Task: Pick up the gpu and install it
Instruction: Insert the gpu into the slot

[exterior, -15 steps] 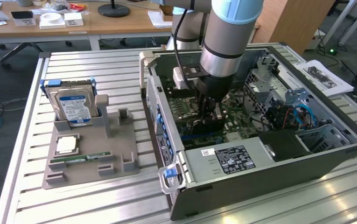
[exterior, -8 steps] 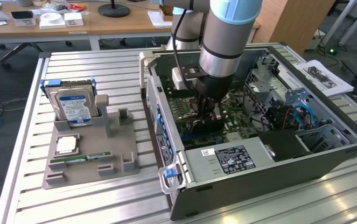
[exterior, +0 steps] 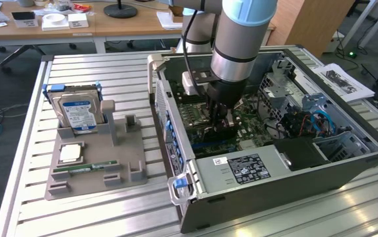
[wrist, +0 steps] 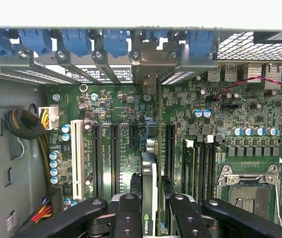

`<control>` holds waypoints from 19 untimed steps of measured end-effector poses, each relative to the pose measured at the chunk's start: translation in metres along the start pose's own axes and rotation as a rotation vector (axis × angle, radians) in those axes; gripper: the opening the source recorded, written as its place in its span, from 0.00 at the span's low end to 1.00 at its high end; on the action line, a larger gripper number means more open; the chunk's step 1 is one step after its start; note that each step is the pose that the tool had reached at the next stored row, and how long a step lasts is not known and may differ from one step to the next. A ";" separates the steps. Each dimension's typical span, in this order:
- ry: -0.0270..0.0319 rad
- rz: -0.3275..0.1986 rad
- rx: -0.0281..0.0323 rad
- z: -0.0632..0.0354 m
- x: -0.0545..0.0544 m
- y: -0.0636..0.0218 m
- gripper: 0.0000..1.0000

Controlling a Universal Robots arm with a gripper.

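Gpu held edge-on in the gripper, just above the motherboard slots

The gripper (wrist: 153,218) is clenched on the gpu (wrist: 149,198), which stands on its thin edge between the fingers (wrist: 127,213); its long axis runs along the slots (wrist: 115,158) toward the rear bracket bay (wrist: 148,62) of the case (exterior: 347,170); in the exterior view the gripper (exterior: 220,129) is deep inside the case, over the motherboard (wrist: 245,119), with the card straight below the wrist; whether the edge is already seated I cannot tell; room is tight, with a white slot (wrist: 76,153) on one side and the RAM slots (wrist: 205,163) and CPU socket (wrist: 247,191) on the other; outside the case, the tray (exterior: 96,170) holds the hard drive (exterior: 78,111).
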State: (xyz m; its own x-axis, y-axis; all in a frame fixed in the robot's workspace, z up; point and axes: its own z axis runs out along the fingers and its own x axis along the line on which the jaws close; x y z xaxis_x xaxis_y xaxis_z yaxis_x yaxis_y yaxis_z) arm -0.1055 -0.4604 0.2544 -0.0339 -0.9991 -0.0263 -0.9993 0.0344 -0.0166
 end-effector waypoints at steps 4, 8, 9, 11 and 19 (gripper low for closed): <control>0.0001 0.000 -0.0001 0.0001 0.000 0.0000 0.26; 0.0003 0.000 -0.0001 0.0012 0.000 0.0000 0.26; 0.0004 0.000 -0.0002 0.0012 0.000 0.0000 0.26; 0.0002 0.000 -0.0001 0.0013 0.000 0.0000 0.26; 0.0001 0.000 -0.0001 0.0024 0.000 0.0001 0.26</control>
State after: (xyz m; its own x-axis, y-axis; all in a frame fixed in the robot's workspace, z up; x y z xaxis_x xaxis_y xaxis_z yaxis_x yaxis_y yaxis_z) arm -0.1055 -0.4604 0.2520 -0.0340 -0.9991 -0.0262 -0.9993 0.0344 -0.0165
